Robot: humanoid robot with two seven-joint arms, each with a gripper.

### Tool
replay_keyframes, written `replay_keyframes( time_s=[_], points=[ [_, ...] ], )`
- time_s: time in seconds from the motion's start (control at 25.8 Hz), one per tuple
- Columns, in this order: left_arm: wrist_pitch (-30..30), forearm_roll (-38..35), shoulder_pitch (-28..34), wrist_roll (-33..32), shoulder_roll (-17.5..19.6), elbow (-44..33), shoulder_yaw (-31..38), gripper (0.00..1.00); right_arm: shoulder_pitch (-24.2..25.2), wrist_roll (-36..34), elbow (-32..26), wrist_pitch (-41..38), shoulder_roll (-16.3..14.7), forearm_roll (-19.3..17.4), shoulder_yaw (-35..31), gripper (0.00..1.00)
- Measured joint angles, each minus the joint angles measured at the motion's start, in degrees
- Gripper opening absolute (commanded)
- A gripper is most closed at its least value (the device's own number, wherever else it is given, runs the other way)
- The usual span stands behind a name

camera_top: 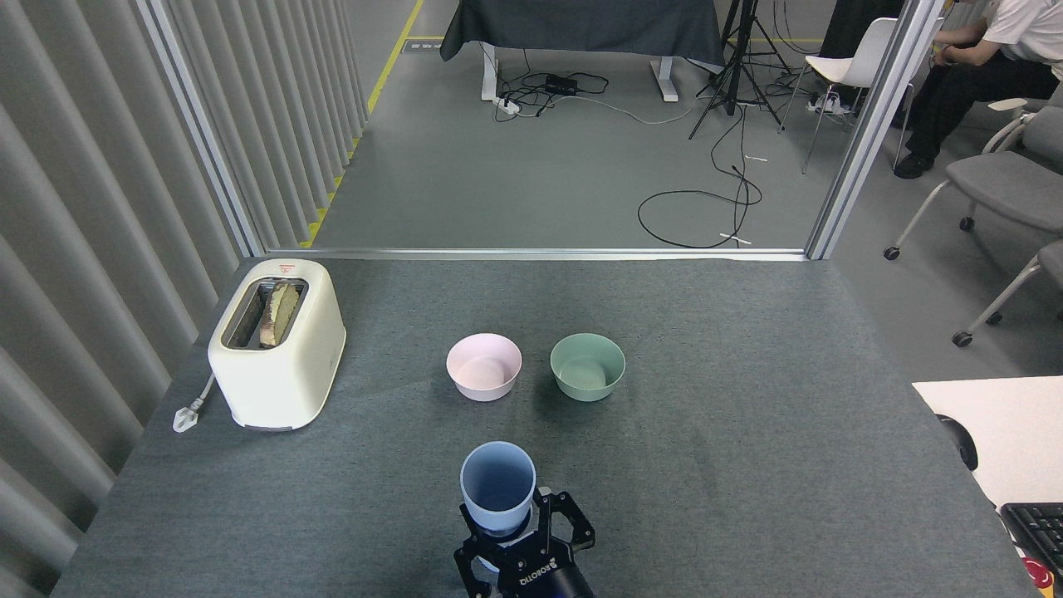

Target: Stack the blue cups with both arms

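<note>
A pale blue cup (497,484) stands upright near the table's front edge, its open mouth facing up. My right gripper (507,525), black and marked ROBOTIQ, comes in from the bottom edge and is shut on the cup's lower body, one finger on each side. The second blue cup is hidden under the held cup and the gripper. My left gripper is out of view.
A pink bowl (484,366) and a green bowl (587,366) sit side by side behind the cup. A cream toaster (276,342) with bread in it stands at the left, its plug (187,414) on the grey table (747,432).
</note>
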Motion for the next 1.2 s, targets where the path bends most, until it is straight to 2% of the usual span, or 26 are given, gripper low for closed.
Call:
replay_keyframes(
  time_s=[0.19, 0.31, 0.35, 0.7, 0.97, 1.12, 1.2],
  points=[
    [0.00, 0.00, 0.00, 0.00, 0.00, -0.03, -0.01, 1.00, -0.15, -0.22, 1.32, 0.04, 0.08, -0.05, -0.14, 0.80],
    [0.00, 0.00, 0.00, 0.00, -0.01, -0.03, 0.01, 1.00, -0.26, -0.26, 1.87, 0.09, 0.15, -0.06, -0.17, 0.96],
    [0.00, 0.00, 0.00, 0.00, -0.01, -0.03, 0.01, 1.00, -0.31, -0.26, 1.96, 0.10, 0.18, -0.06, -0.17, 0.99],
    [0.00, -0.01, 0.00, 0.00, 0.02, -0.10, 0.05, 1.00, -0.56, -2.03, 1.26, -0.93, 0.33, -0.18, 0.06, 1.00],
    [0.06, -0.05, 0.00, 0.03, 0.06, -0.19, 0.05, 1.00, -0.29, -7.48, -4.65, -1.45, 0.22, -0.79, -0.72, 1.00],
    [0.08, -0.08, 0.03, 0.04, 0.13, -0.34, 0.01, 1.00, 0.08, -8.26, -8.34, -1.46, -0.53, -3.43, -5.69, 1.00],
    [0.08, -0.10, 0.05, 0.04, 0.14, -0.38, 0.02, 1.00, 0.95, -8.40, -9.15, -1.84, -2.02, -5.18, -9.66, 1.00]
  ],
)
